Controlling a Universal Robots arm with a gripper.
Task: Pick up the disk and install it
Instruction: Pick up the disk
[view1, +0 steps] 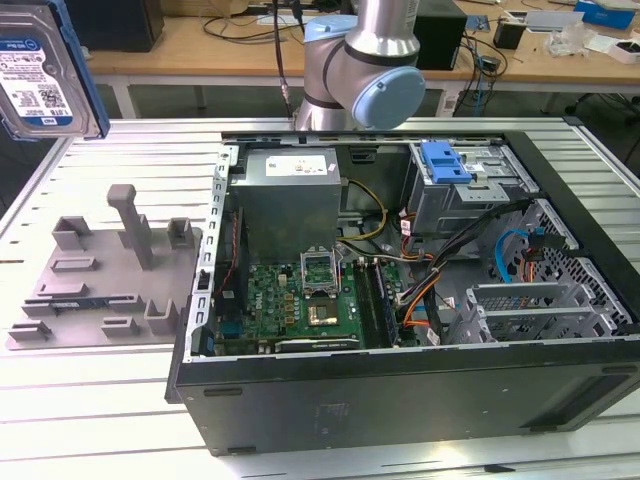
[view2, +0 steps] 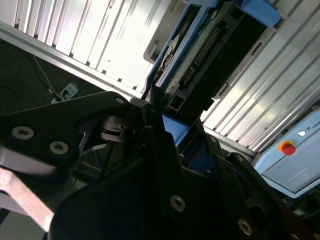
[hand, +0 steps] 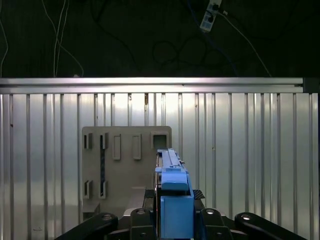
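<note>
Landmark: the computer case (view1: 400, 400), on the table (view1: 90, 420). At the exterior view's left of it we log the fixture tray (view1: 110, 290). Farther left and behind, well apart, the disk (view1: 40, 70) sits in the gripper (hand: 173, 195). Behind the case: the arm (view1: 370, 60). Inside it: the power-supply box (view1: 290, 195), with the motherboard (view1: 300, 300) before it.

- The disk (view1: 40, 70) showed a silver metal face under a glossy label, framed in smooth blue plastic.
- The gripper (hand: 173, 220) was matt black, dotted with bright metal screws.
- The table (view1: 100, 400) was ribbed bare metal with a satin sheen.
- The fixture tray (view1: 100, 270) looked like matt grey plastic.
- The computer case (view1: 400, 410) was matt black outside and bare perforated metal inside.
- The power-supply box (view1: 290, 200) was dull grey sheet metal.
- The arm (view1: 375, 50) had a smooth silvery shell and glossy pale-blue caps.
</note>
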